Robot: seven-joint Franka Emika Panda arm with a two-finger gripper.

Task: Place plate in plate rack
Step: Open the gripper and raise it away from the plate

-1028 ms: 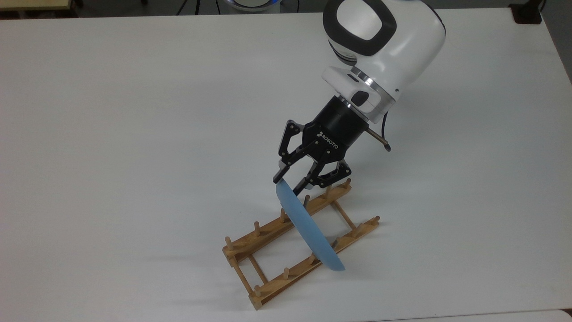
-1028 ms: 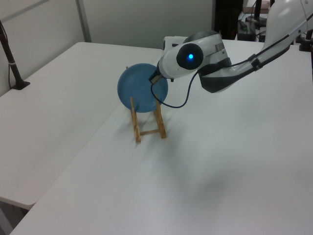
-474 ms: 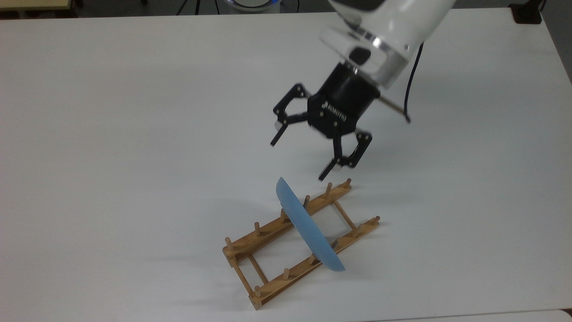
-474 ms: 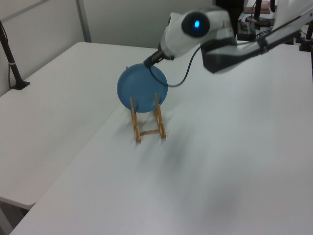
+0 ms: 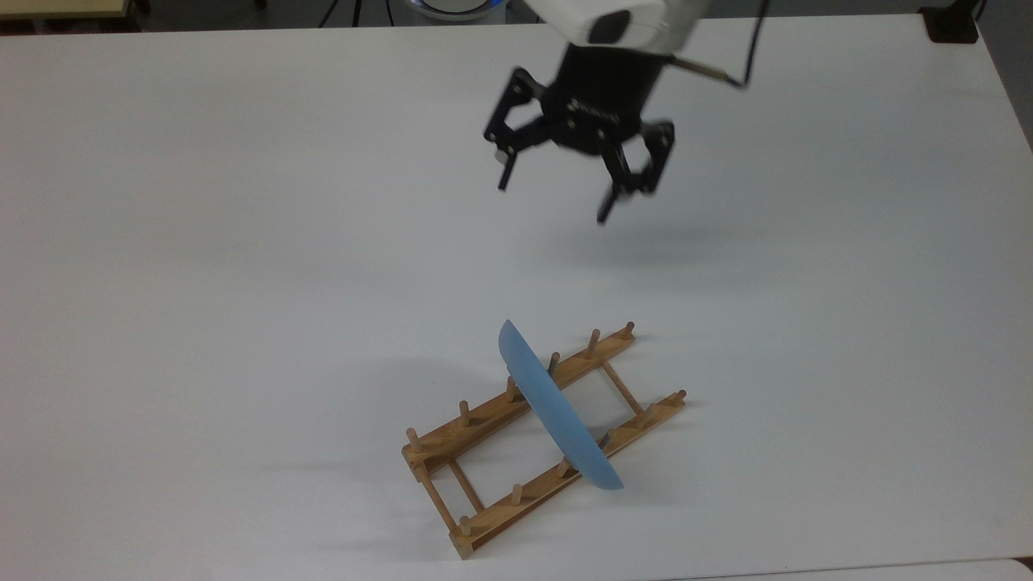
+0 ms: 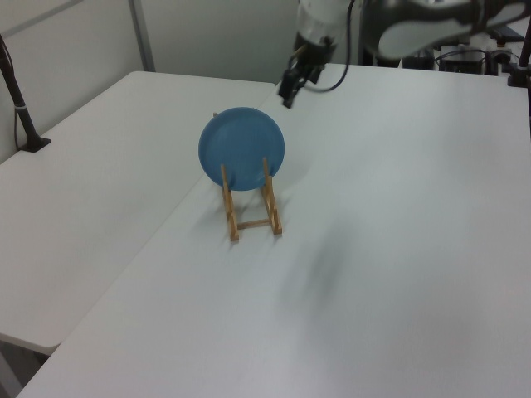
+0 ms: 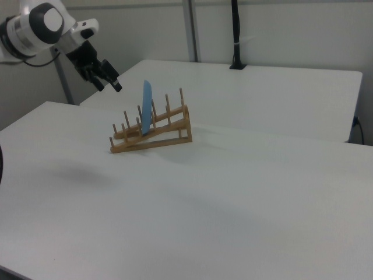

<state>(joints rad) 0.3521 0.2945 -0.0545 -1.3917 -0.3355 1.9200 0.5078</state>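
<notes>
White table (image 5: 242,242) carries the plate rack (image 5: 484,420), plate (image 5: 557,411) standing on edge in it; gripper (image 5: 557,194) hovers above, fingers spread, empty.

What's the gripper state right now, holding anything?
Gripper: open, empty, hanging in the air away from the plate, which stands in the plate rack.

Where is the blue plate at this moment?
The plate stands on edge in the wooden rack, between pegs near the rack's middle, in the lower centre of the top view. The open gripper is above, apart from it.
</notes>
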